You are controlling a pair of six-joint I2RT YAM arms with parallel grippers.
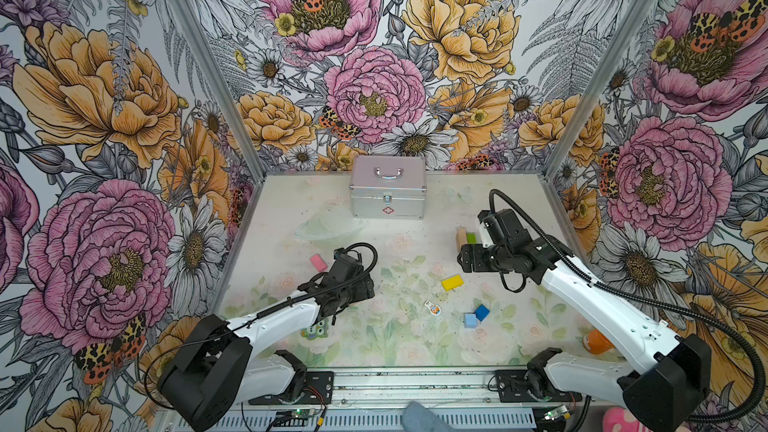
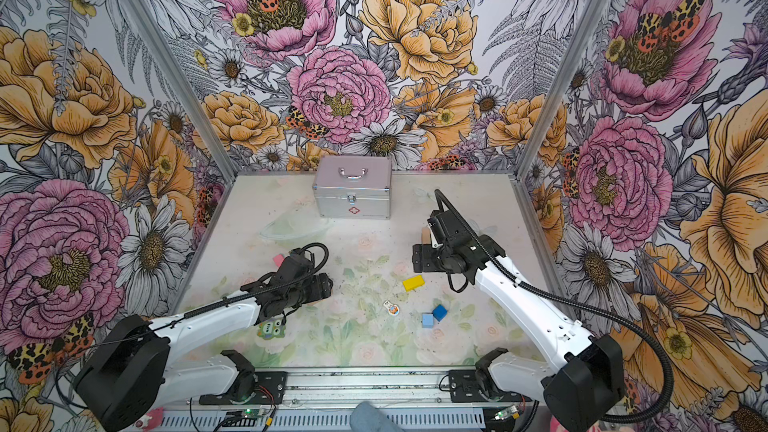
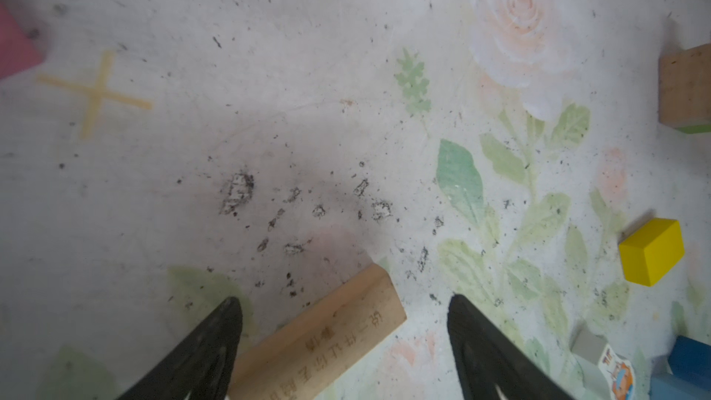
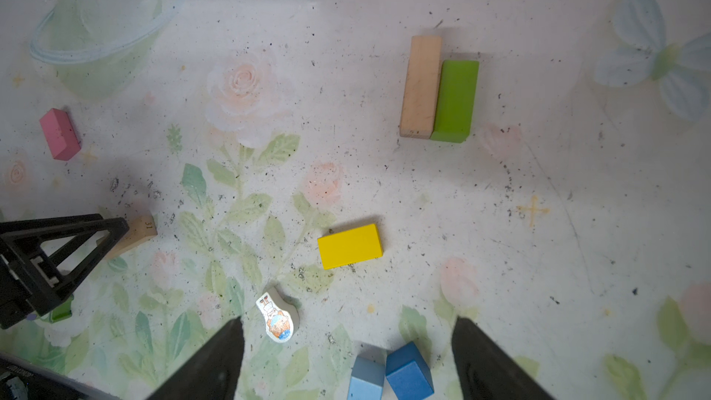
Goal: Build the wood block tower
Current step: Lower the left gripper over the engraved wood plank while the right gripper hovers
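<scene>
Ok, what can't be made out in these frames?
Tan printed block: left wrist view, lower end cut off by the frame; print blurred.
Green block: a top view, mostly behind the right arm.
Owl figure: both top views, partly under the left arm.
Orange object: a top view, behind the right arm, unidentifiable.

The pink block (image 3: 17,46) and engraved tan block (image 3: 319,336) are cut off by the left wrist view's edges; an orange object (image 1: 597,342) is half hidden by the right arm (image 1: 602,305).

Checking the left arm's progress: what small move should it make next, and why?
Probably lower the left tool slightly and close it on the tan block. It stands open astride that block, which lies flat on the table, not yet gripped.
</scene>
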